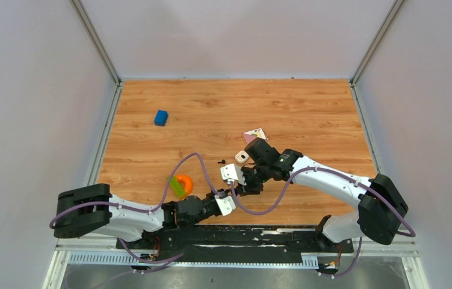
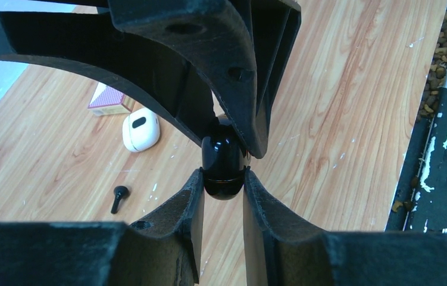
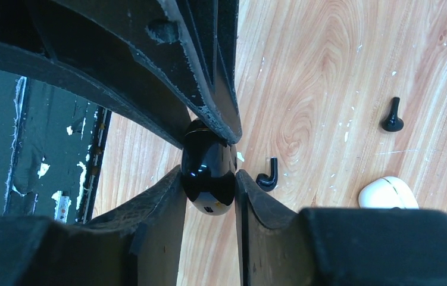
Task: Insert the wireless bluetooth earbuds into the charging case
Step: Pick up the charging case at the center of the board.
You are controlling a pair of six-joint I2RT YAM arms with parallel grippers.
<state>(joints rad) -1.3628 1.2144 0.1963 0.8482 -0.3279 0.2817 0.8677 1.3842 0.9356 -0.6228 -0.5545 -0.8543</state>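
Note:
A glossy black egg-shaped charging case [image 2: 224, 170] with a seam round it hangs above the table near the front edge. My left gripper [image 2: 224, 177] is shut on one end of it. My right gripper [image 3: 210, 177] grips the other end [image 3: 208, 173], its jaws touching both sides. In the top view the two grippers meet at the case [image 1: 234, 189]. Two tiny black earbuds lie on the wood: one [image 3: 392, 116] further out, one [image 3: 267, 174] just beside the right fingers. The left wrist view shows a single earbud [image 2: 118, 198].
A white pod-shaped thing [image 1: 242, 157] and a pink card box [image 1: 254, 135] lie just beyond the grippers. An orange ring with a green block [image 1: 181, 183] sits to the left. A blue block [image 1: 161, 117] is far back left. The black front rail [image 1: 235, 238] runs close in front of the grippers.

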